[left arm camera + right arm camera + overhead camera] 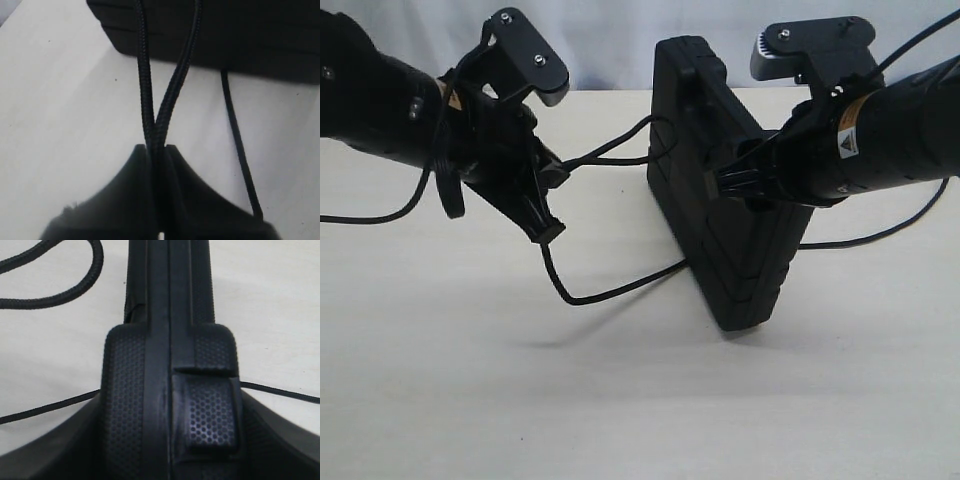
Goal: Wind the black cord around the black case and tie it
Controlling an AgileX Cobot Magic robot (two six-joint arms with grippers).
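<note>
The black case (720,230) stands on its edge at centre right. My right gripper (732,185) is shut on its upper side; the right wrist view shows the case's textured edge and latch (210,415) filling the jaws of the right gripper (170,405). My left gripper (556,190) hovers left of the case, shut on the black cord (610,152). In the left wrist view two braided strands of cord (150,110) run from the left gripper (156,147) to the case (225,35). A slack loop of cord (585,296) hangs down and back to the case's lower edge.
The pale table (620,400) carries everything, with a white backdrop behind. A glossy robot cable (380,215) trails at the left and another cable (880,237) at the top right. Another strand of cord (75,287) curves on the table beside the case.
</note>
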